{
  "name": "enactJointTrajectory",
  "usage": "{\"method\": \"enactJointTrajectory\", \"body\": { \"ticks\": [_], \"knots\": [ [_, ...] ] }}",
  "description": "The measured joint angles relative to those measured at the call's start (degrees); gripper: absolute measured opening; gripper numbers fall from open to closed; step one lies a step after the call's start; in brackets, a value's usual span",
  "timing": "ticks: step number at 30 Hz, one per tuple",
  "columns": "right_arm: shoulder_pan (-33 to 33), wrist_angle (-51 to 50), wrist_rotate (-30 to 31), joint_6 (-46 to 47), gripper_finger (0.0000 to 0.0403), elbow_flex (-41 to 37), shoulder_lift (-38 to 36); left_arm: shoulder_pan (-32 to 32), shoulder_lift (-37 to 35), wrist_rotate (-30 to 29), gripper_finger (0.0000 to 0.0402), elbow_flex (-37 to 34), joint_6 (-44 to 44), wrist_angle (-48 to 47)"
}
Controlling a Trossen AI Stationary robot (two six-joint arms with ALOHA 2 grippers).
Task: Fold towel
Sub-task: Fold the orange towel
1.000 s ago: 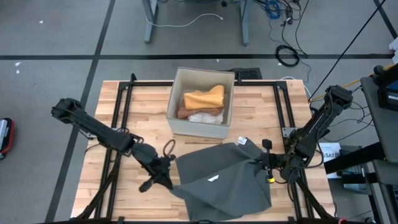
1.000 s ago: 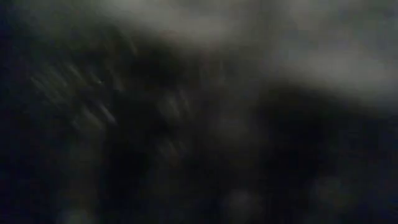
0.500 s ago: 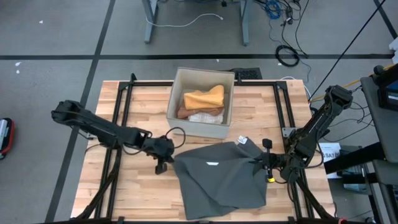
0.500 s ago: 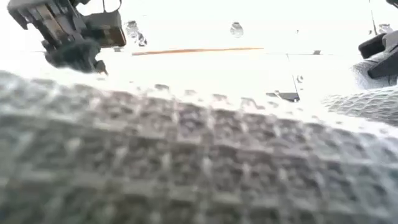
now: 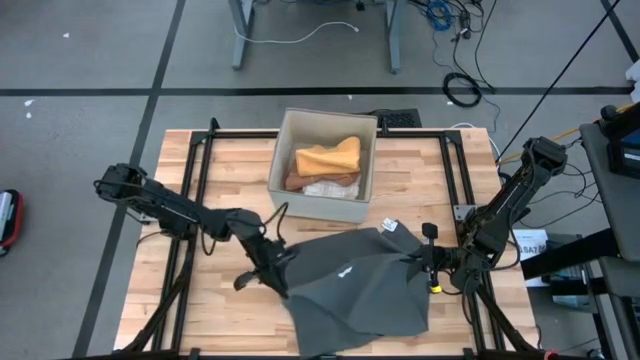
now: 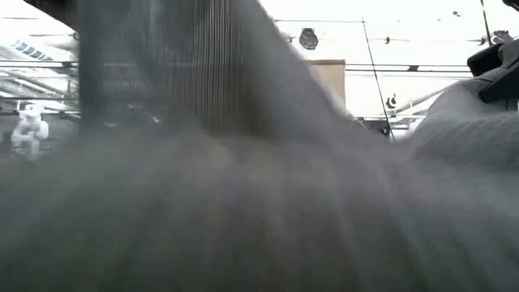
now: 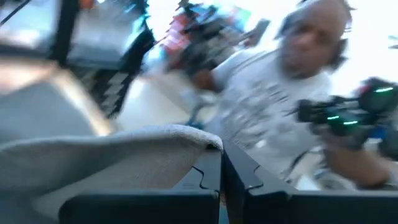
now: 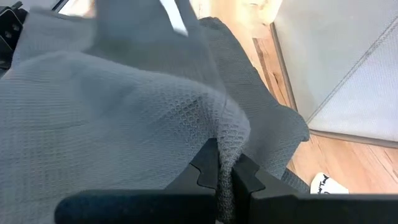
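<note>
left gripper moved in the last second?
Yes. In the high view the left gripper, shut on the grey towel, swung up toward the box, then back down, ending right of its start.

A grey tiled floor (image 5: 90,60) with dark seams surrounds the wooden table (image 5: 225,180). Beyond the table's far edge stand the grey legs of a desk (image 5: 240,35), with a white cable (image 5: 300,38) and a coiled black cable (image 5: 462,92) lying on the floor nearby. In the low view, bright light fills the room behind. The left wrist view shows a blurred person in a light shirt (image 7: 273,118).
</note>
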Motion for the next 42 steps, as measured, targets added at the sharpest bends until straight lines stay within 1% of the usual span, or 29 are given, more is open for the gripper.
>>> {"method": "enactJointTrajectory", "body": {
  "ticks": [2,3,4,5,6,8,9,10,11,14,18,22,29,32,34,36,39,42],
  "knots": [
    [0.00,-0.19,0.02,0.00,0.0000,0.00,0.00,-0.55,-0.01,2.42,0.0000,0.82,-0.98,2.39],
    [0.01,-0.33,0.01,0.00,0.0000,0.00,0.00,-0.46,-0.06,2.31,0.0000,0.94,-0.87,0.85],
    [-0.01,-0.39,0.03,0.00,0.0000,0.00,0.00,0.02,-0.16,0.68,0.0000,0.99,-0.11,-4.01],
    [-0.01,-0.47,0.07,-0.02,0.0000,0.00,0.00,0.84,-0.17,-2.86,0.0000,0.97,0.99,-10.95],
    [0.01,-0.47,0.08,-0.18,0.0000,0.00,0.00,1.96,-0.04,-8.50,0.0000,0.94,2.24,-19.56],
    [0.00,-0.52,0.12,-0.33,0.0000,0.00,0.02,4.16,1.05,-22.01,0.0000,0.72,3.35,-34.35],
    [0.01,-0.49,0.15,-0.33,0.0000,0.00,0.02,5.15,2.03,-26.87,0.0000,0.69,3.30,-38.61],
    [0.01,-0.44,0.15,-0.33,0.0000,0.00,0.02,6.13,2.90,-28.63,0.0000,0.46,3.28,-40.36],
    [-0.02,-0.47,0.17,-0.35,0.0000,0.00,0.02,7.00,3.85,-28.38,0.0000,-0.03,3.27,-40.38],
    [-0.05,-0.49,0.13,-0.20,0.0000,0.02,0.07,8.68,6.92,-23.16,0.0000,-0.67,3.31,-37.41],
    [-0.06,-0.38,0.13,-0.05,0.0000,0.00,0.09,9.54,11.17,-18.73,0.0000,-0.69,3.31,-35.99],
    [-0.07,-0.40,0.13,0.15,0.0000,0.00,0.09,10.32,12.11,-15.67,0.0000,-0.67,3.27,-35.87],
    [-0.07,-0.39,0.11,0.30,0.0000,0.01,0.11,10.57,12.11,-16.37,0.0000,-0.65,3.21,-36.31],
    [-0.07,-0.38,0.09,0.68,0.0000,0.00,0.11,10.58,10.97,-13.92,0.0000,-0.23,3.29,-36.87],
    [-0.07,-0.39,0.09,0.74,0.0000,0.01,0.13,10.17,9.66,-13.71,0.0000,1.04,3.63,-36.69],
    [-0.07,-0.41,0.07,0.80,0.0000,0.00,0.13,10.19,8.41,-14.18,0.0000,1.56,4.50,-38.59],
    [-0.07,-0.37,0.07,0.98,0.0000,0.01,0.13,10.86,8.02,-17.67,0.0000,1.76,4.91,-43.06],
    [-0.07,-0.36,0.06,1.46,0.0000,0.00,0.13,11.58,8.00,-19.35,0.0000,1.80,5.33,-47.63]
  ]
}}
